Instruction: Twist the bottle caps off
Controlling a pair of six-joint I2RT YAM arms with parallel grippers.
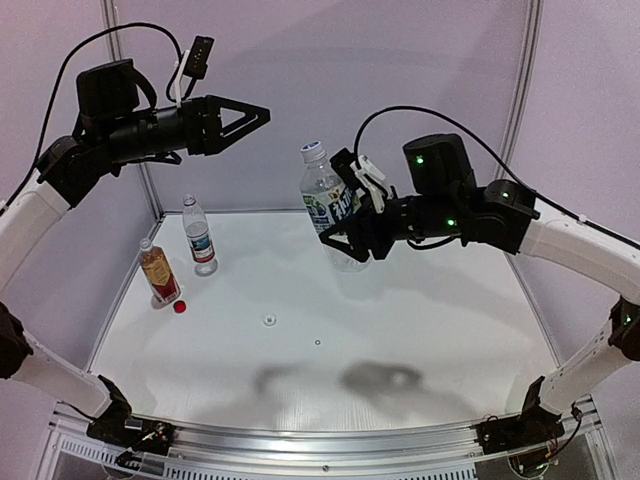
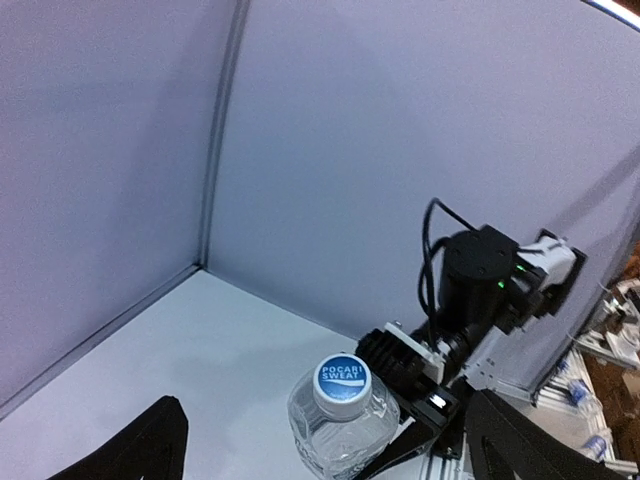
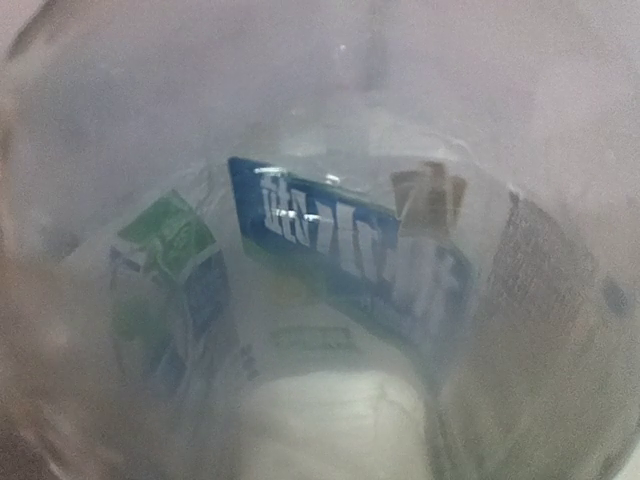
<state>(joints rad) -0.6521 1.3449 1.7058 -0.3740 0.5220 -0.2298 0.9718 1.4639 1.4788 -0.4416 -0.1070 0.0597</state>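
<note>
My right gripper [image 1: 350, 240] is shut on the lower body of a clear bottle [image 1: 325, 200] with a green-blue label and holds it in the air, tilted. Its whitish cap [image 1: 312, 149] with a blue top sits on the neck. In the left wrist view that cap [image 2: 342, 385] lies between and beyond my two dark fingers [image 2: 150, 450]. My left gripper [image 1: 262, 116] hangs open up and to the left of the cap, apart from it. The bottle [image 3: 340, 260] fills the right wrist view. A red cap [image 1: 181, 307] and a white cap [image 1: 269, 320] lie loose on the table.
At the back left stand a clear bottle [image 1: 198, 235] with a blue-white-red label and an amber bottle [image 1: 158, 272]. Grey walls [image 1: 400, 60] close the back and sides of the white table [image 1: 400, 330]. A metal rail [image 1: 320, 440] runs along the near edge.
</note>
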